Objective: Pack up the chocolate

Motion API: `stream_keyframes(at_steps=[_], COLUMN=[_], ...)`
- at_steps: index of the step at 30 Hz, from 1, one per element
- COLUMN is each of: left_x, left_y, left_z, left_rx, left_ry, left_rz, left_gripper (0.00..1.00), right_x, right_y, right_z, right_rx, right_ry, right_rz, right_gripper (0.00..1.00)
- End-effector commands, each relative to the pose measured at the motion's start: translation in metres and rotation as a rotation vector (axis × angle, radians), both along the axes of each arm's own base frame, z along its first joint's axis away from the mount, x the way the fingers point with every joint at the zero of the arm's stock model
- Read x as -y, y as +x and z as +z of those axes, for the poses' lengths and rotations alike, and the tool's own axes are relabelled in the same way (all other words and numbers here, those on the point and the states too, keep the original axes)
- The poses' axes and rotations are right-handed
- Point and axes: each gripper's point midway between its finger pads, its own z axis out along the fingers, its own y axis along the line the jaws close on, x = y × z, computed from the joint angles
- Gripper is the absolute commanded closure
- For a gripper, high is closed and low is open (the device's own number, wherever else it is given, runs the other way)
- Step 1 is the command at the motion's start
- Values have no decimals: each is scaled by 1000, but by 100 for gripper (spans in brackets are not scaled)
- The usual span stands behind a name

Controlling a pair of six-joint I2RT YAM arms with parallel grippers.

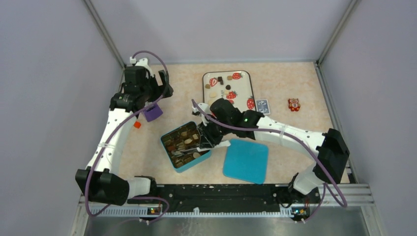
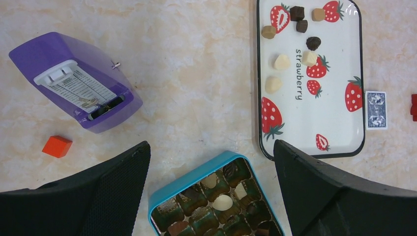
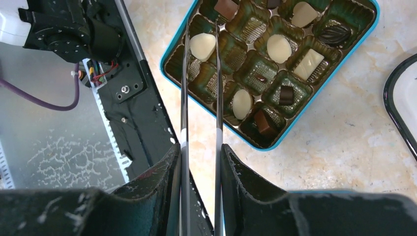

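The teal box [image 1: 164,142] sits open at the table's middle, its cells holding several chocolate pieces [image 3: 279,48]. More chocolate pieces [image 2: 282,61] lie on the strawberry tray [image 2: 334,98], which is at the back in the top view [image 1: 228,73]. My right gripper [image 3: 200,147] is shut on metal tongs [image 3: 184,98]. The blades reach over the box and a cream piece [image 3: 202,45] shows between them. It hovers at the box's right side [image 1: 211,135]. My left gripper [image 2: 211,147] is open and empty, high above the table's back left.
The teal lid [image 1: 246,160] lies right of the box. A purple device [image 2: 74,81] and an orange cube [image 2: 57,146] lie at the left. A blue card deck [image 1: 263,106] and an orange owl [image 1: 293,104] lie right of the tray.
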Motion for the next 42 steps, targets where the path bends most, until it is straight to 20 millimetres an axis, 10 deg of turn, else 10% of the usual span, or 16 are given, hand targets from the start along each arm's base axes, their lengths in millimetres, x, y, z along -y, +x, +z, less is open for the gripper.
stream_keyframes(at_steps=[1, 13, 42], left_x=[-1, -2, -2], left_y=[2, 2, 3], left_z=[10, 8, 11], left_rx=[44, 43, 49], left_ry=[-3, 1, 2], left_rz=[2, 3, 2], left_gripper=[1, 1, 1], right_x=[-24, -30, -33], right_y=[1, 0, 5], right_z=[32, 27, 33], right_rx=[40, 36, 55], right_ry=[112, 101, 113], right_rz=[31, 36, 30], right_gripper=[92, 74, 67])
